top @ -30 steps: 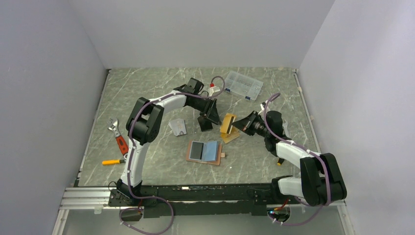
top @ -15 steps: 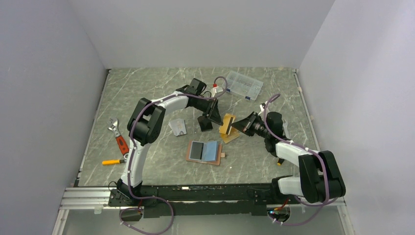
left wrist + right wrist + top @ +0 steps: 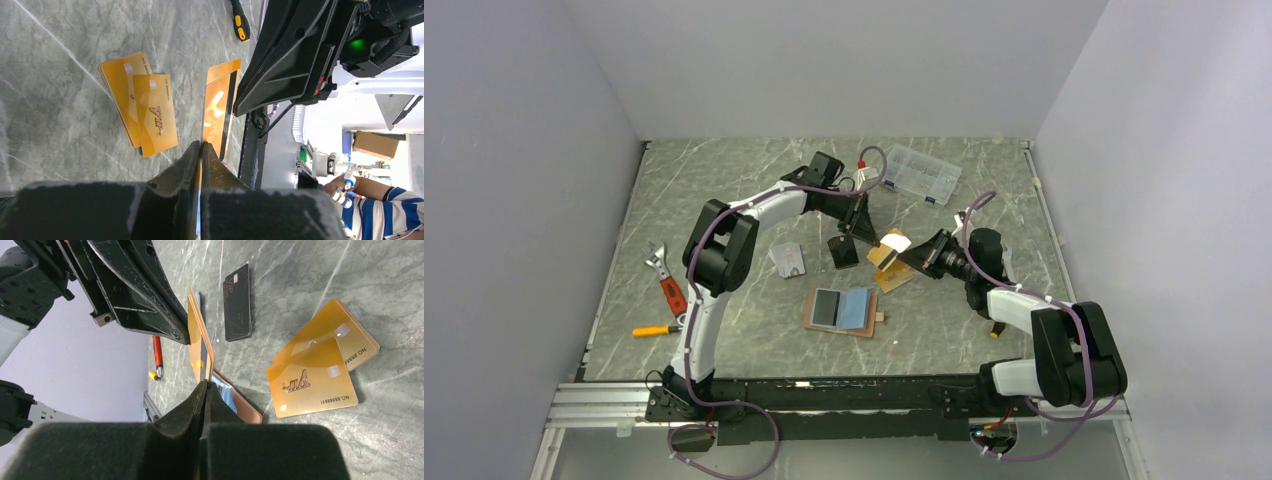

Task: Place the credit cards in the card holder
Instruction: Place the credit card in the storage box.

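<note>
A few orange-gold credit cards, the front one with a black stripe, are held together on edge above the table, gripped from both sides. My left gripper point(image 3: 875, 237) is shut on one edge of them point(image 3: 201, 146). My right gripper point(image 3: 907, 257) is shut on the opposite edge point(image 3: 205, 383). The cards show in the left wrist view point(image 3: 219, 102) and the right wrist view point(image 3: 199, 342). More orange-gold cards point(image 3: 893, 279) lie stacked on the table below them point(image 3: 137, 107) point(image 3: 320, 365). A silver-grey card point(image 3: 787, 260) lies to the left. The tan card holder point(image 3: 842, 310) lies open flat, blue-grey pockets up point(image 3: 235, 401).
A small black rectangle point(image 3: 844, 251) lies beside the held cards point(image 3: 237, 302). A clear plastic box point(image 3: 916, 173) stands at the back. A red-handled wrench point(image 3: 667, 282) and a yellow screwdriver point(image 3: 656, 330) lie at the left. A small yellow-handled tool point(image 3: 997, 328) lies by the right arm.
My left gripper, already beside the cards held by my right gripper, has closed on them. The cards have tilted and risen slightly.
</note>
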